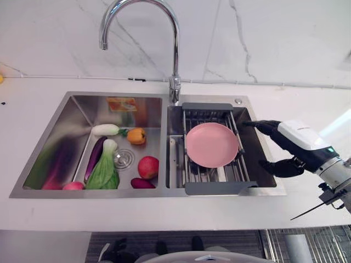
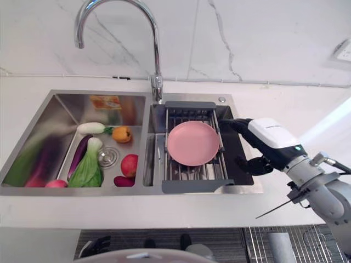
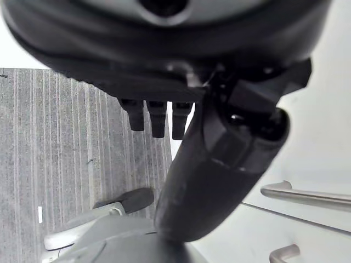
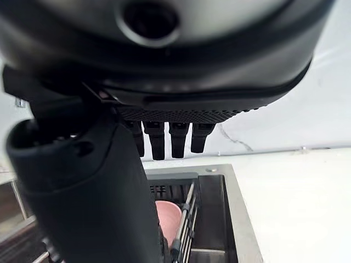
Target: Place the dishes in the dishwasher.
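Pink plate (image 1: 211,144) on sink rack (image 1: 192,171); right hand (image 1: 288,147) beside it, open, empty

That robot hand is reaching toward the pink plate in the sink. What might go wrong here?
The pink plate lies flat on the drying rack, so the open right robot hand beside it may struggle to get fingers under the rim and could just push it along. The rack only spans the sink basin, so a clumsy nudge might shift it or tip the plate off. The faucet stands close behind, and a lifted plate could knock it.
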Robot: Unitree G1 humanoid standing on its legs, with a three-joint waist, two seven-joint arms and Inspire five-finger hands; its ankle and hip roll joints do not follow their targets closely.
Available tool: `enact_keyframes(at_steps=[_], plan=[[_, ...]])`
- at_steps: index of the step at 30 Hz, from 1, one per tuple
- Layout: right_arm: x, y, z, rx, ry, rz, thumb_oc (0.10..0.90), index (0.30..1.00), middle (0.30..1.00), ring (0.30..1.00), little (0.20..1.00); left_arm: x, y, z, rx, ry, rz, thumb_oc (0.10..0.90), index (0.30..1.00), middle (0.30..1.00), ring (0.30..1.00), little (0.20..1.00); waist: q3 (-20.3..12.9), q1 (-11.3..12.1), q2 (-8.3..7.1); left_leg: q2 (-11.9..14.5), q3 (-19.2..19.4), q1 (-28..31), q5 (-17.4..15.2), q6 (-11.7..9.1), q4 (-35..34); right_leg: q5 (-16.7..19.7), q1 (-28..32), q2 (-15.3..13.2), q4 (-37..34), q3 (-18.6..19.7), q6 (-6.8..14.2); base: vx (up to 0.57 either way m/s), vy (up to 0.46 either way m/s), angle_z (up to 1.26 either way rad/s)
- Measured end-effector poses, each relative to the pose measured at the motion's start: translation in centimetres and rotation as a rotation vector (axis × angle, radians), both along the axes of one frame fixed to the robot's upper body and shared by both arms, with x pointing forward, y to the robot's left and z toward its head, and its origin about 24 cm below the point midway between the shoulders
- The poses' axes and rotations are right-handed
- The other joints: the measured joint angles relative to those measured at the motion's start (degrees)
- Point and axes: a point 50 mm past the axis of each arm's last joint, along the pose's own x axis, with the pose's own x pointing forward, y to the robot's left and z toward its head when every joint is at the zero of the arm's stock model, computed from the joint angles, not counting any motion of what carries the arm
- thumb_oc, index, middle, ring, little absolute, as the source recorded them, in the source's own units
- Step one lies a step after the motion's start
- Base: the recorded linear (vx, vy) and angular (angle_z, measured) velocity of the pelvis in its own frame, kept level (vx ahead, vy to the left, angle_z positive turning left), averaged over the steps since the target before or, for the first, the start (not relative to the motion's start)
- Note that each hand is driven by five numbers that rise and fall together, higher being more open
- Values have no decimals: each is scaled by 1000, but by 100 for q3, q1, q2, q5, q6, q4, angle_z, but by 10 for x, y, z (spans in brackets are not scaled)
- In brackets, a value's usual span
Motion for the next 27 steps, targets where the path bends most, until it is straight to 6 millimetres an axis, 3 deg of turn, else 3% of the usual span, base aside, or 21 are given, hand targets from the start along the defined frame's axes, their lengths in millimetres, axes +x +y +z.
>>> enact_keyframes(at_steps=[10, 18, 27], plan=[[8, 18, -37, 73, 108, 37, 800, 900, 900, 900, 900, -1, -1, 0, -4, 2, -2, 800, 900, 900, 900, 900, 2, 120, 69, -4, -60, -11, 19, -16, -11, 1, 13, -3, -2, -59, -1, -10, -1, 2], [14, 19, -42, 68, 108, 24, 800, 900, 900, 900, 900, -3, -1, -1, -4, 6, 0, 800, 900, 900, 900, 900, 105, 242, 120, -4, -152, -6, 33, -30, -16, 0, 45, -3, -3, -138, -2, -16, 0, 5], [29, 22, -53, -94, 83, 28, 800, 900, 900, 900, 900, -3, 0, -1, 11, 11, 12, 800, 900, 900, 900, 900, 289, 314, 88, -6, -252, -18, 62, -32, -16, 0, 67, -8, -3, -232, -3, -10, -2, 5]])
